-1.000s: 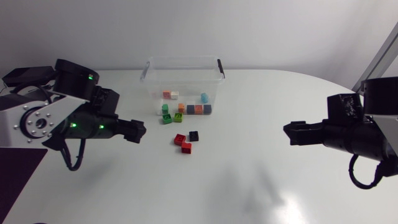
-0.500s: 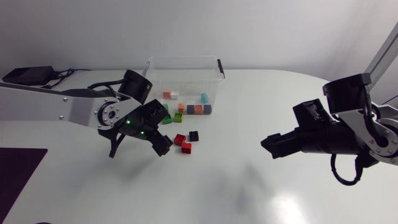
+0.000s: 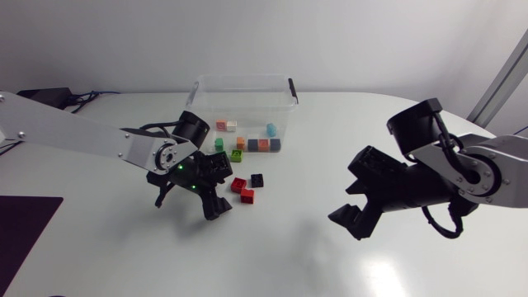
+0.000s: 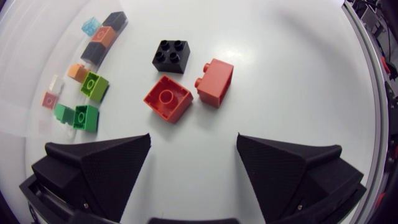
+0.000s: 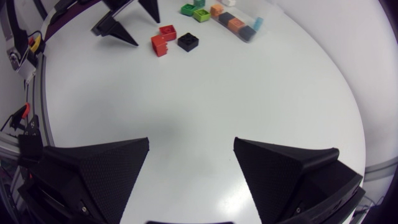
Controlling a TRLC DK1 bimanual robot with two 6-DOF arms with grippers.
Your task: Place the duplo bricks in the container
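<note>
Two red duplo bricks (image 3: 238,184) (image 3: 247,195) and a black one (image 3: 257,179) lie on the white table in front of the clear container (image 3: 243,80). Two green bricks (image 3: 237,154) sit closer to its front wall. Several small bricks in orange, grey, cyan and pink show through the container (image 3: 252,144). My left gripper (image 3: 219,191) stands open just left of the red bricks. In the left wrist view the red bricks (image 4: 166,98) (image 4: 215,82) lie just ahead of the open left gripper (image 4: 193,155), the black brick (image 4: 171,55) beyond. My right gripper (image 3: 353,221) hangs open and empty over bare table at the right.
The right wrist view looks past the open right gripper (image 5: 191,162) across bare table to the red bricks (image 5: 163,37) and black brick (image 5: 188,42), with the left gripper's fingers (image 5: 115,28) beside them. A black handle (image 3: 292,89) sits on the container's right rim.
The left arm has swung in from the left, and its gripper came down beside the red bricks. The right arm moved in and tilted its gripper down toward the table.
</note>
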